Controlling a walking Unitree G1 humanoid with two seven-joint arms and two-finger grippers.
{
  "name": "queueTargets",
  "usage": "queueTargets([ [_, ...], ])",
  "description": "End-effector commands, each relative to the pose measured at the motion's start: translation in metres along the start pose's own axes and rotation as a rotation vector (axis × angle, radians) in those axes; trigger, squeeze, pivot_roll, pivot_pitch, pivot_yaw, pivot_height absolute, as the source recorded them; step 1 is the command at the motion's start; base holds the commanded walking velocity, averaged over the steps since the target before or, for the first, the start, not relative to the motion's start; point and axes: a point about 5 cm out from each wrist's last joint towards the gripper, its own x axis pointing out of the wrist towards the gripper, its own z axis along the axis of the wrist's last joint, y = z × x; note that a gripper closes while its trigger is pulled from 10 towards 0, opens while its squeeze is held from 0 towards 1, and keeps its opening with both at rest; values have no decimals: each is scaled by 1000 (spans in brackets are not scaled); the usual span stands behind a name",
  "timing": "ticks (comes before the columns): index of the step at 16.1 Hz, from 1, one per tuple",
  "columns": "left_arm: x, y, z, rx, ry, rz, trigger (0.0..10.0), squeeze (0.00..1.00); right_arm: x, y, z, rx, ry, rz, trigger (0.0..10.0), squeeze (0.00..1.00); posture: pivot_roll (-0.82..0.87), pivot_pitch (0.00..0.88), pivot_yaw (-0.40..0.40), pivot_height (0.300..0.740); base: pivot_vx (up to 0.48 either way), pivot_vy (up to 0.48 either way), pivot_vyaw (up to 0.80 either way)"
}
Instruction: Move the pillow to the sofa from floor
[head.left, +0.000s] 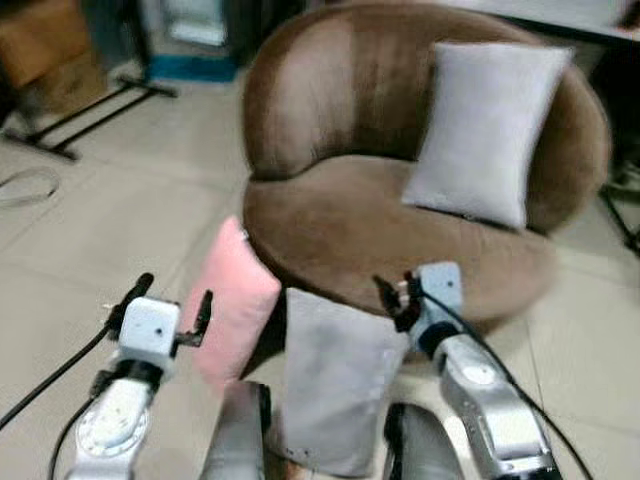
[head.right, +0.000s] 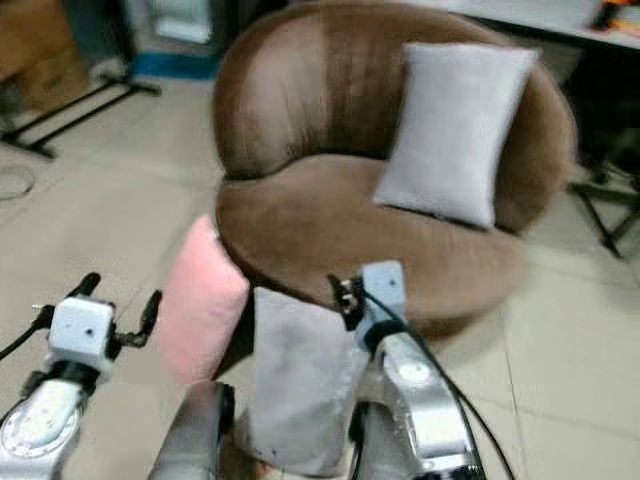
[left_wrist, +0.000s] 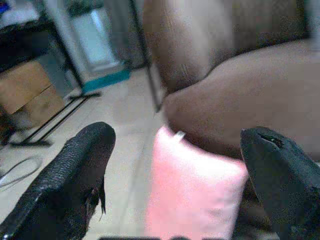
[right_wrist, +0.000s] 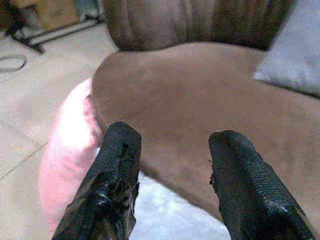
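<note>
Nearest, a grey pillow (head.left: 335, 385) stands on the floor (head.left: 120, 230) against the sofa (head.left: 400, 225), between the robot's legs. Just left of it, a pink pillow (head.left: 235, 300) leans on the sofa's base. Another grey pillow (head.left: 490, 125) already rests on the seat, far right. Left gripper (head.left: 168, 310), jaws spread, hovers beside the pink pillow; right gripper (head.left: 397, 297), also spread, sits above the near grey pillow's top edge. A shallow pinch on soft fabric could slip, or the lifted pillow might catch on the seat's front lip.
</note>
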Motion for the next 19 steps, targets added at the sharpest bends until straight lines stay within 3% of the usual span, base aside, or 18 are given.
queueTargets([
  [1,-2,-8,0,1,-1,-29,10000,67,-6,-14,-12,-2,55,-45,10000,0,3,0,-62,468,0,0,0],
  [9,-3,-8,0,42,-1,-79,10000,71,2,-14,-20,35,57,18,10000,0,18,0,-58,403,0,0,0],
  [12,-3,-3,1,55,-3,-81,10000,71,12,-4,-19,34,51,75,10000,0,33,0,-58,368,0,0,0],
  [14,-2,0,2,69,-11,-105,10000,75,27,1,-17,28,53,70,10000,0,52,5,-57,353,0,0,0],
  [15,0,0,4,66,-24,-149,10000,75,34,-4,-14,125,34,17,10000,1000,60,7,-61,353,0,0,0],
  [17,3,-4,7,33,-45,-259,10000,71,45,-15,-6,266,-11,-59,10000,1000,72,14,-61,353,0,0,0],
  [19,5,-6,9,32,-51,-335,10000,63,55,-19,-1,274,-20,-97,10000,1000,78,21,-57,353,0,0,0],
])
